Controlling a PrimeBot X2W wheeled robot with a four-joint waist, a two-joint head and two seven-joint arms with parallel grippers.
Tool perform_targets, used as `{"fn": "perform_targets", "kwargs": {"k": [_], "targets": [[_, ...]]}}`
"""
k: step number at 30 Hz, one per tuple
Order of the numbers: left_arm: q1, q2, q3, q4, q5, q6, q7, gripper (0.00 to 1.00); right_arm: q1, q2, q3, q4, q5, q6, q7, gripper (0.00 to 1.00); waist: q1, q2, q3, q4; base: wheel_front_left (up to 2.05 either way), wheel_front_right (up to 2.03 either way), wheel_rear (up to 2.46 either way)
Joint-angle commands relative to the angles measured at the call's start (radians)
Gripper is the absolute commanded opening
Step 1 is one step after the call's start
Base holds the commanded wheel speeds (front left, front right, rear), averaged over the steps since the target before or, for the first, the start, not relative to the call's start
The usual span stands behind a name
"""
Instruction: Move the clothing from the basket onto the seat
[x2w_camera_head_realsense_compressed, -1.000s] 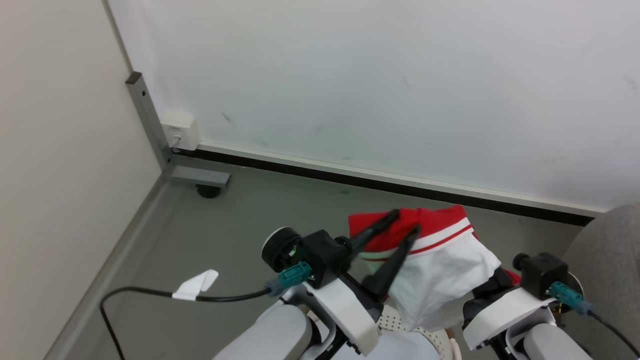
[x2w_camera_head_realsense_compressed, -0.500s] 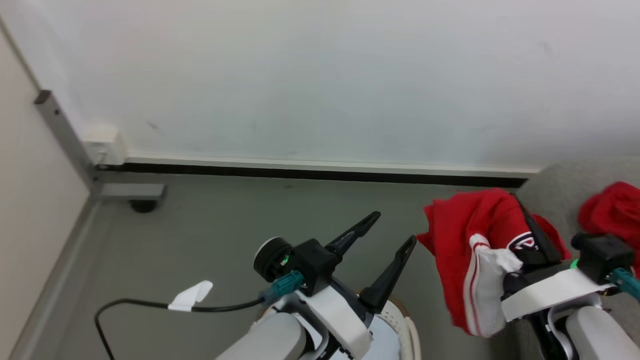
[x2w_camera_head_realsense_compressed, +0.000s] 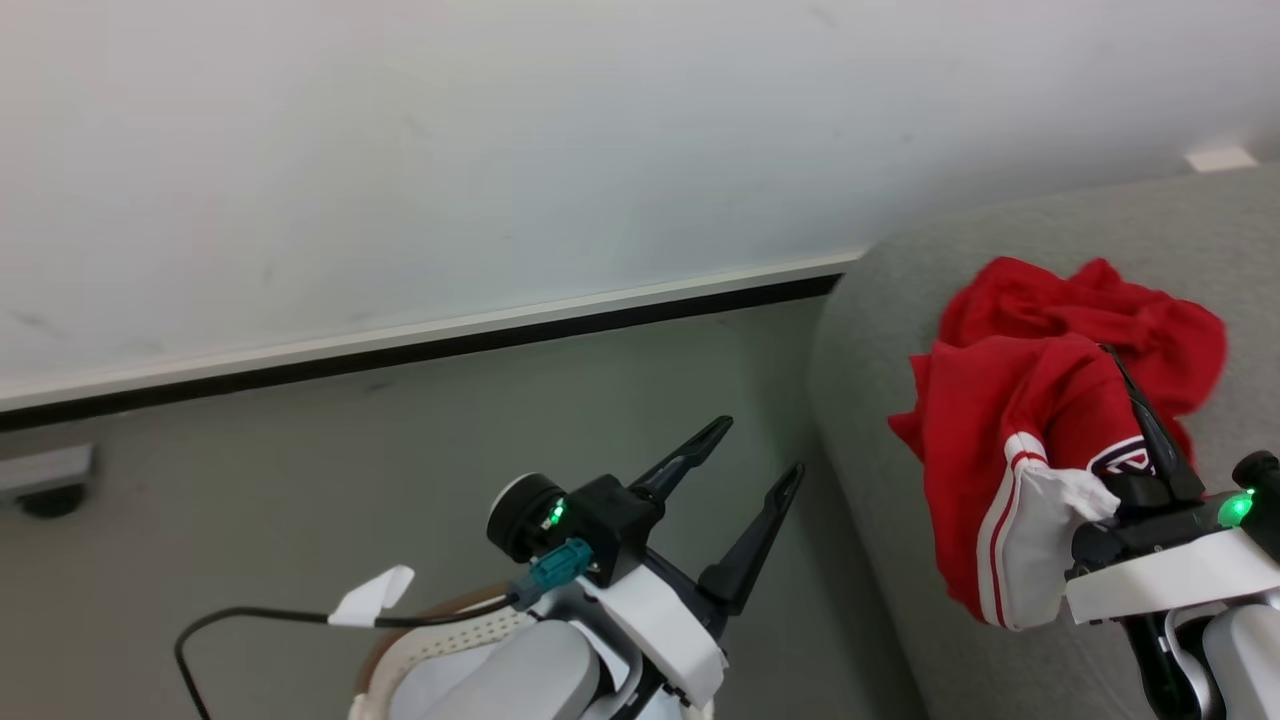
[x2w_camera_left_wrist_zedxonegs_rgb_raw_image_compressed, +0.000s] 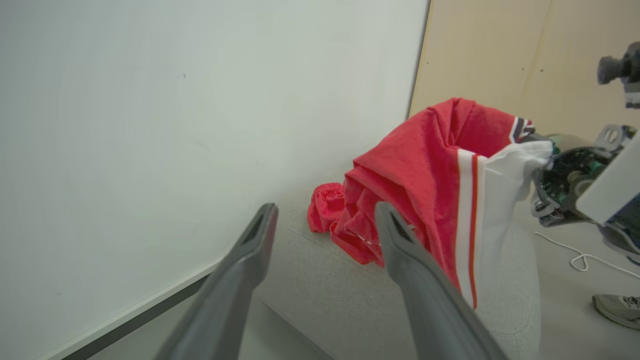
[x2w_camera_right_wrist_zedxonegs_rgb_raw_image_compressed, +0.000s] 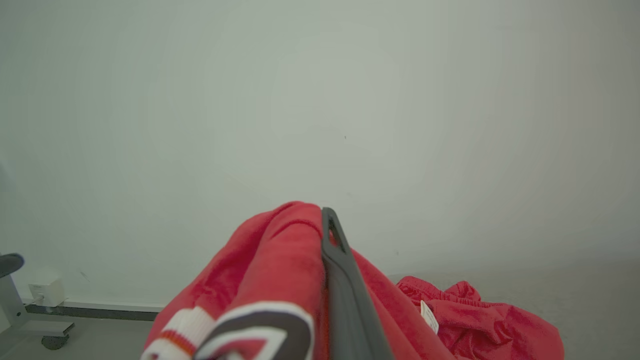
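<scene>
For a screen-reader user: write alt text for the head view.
The right end effector, shut on a red-and-white garment, holds it over a grey sofa where another red garment lies. The left end effector is open and empty above the grey floor, with a perforated white basket at the bottom edge.

Our head cam looks down & fwd: floor (x2w_camera_head_realsense_compressed: 400, 420), wall (x2w_camera_head_realsense_compressed: 500, 150), sofa (x2w_camera_head_realsense_compressed: 1050, 230) at right. Left wrist cam looks along the left pincer (x2w_camera_left_wrist_zedxonegs_rgb_raw_image_compressed: 326, 210) twd the sofa. Right wrist cam sits v. close behind the clothing (x2w_camera_right_wrist_zedxonegs_rgb_raw_image_compressed: 280, 250), facing the wall. We get clothing, sofa & wall in all three.
</scene>
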Motion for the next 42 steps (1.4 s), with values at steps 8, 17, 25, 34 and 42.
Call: {"fn": "perform_targets", "kwargs": {"k": [8,17,25,34,42], "targets": [[0.034,-0.013,0.039,0.016,0.039,-0.011,-0.006,1.0,0.063,0.003,-0.029,-0.049,-0.011,-0.002,0.0,0.0,-0.0001,-0.0001,0.015,-0.158,0.0,0.0,0.0],[0.058,-0.032,0.067,0.028,0.091,-0.038,-0.007,1.0,0.093,0.008,-0.039,-0.077,-0.01,-0.002,0.0,0.0,-0.0001,-0.0001,0.028,-0.19,0.0,0.0,0.0],[0.057,-0.046,0.078,0.034,0.113,-0.063,-0.007,1.0,0.054,-0.021,-0.06,-0.071,0.004,-0.002,0.0,0.0,-0.0001,-0.0001,0.055,-0.168,0.0,0.0,0.0],[0.028,-0.043,0.092,0.042,0.141,-0.075,-0.007,1.0,-0.108,-0.146,-0.09,0.009,0.072,-0.002,0.001,0.0,-0.0001,-0.0001,0.14,-0.112,0.0,0.0,0.0],[-0.016,-0.021,0.1,0.048,0.161,-0.082,-0.006,1.0,-0.328,-0.314,-0.192,0.145,0.129,-0.002,0.002,0.0,-0.0001,-0.0001,0.28,-0.041,0.0,0.0,0.0]]}}
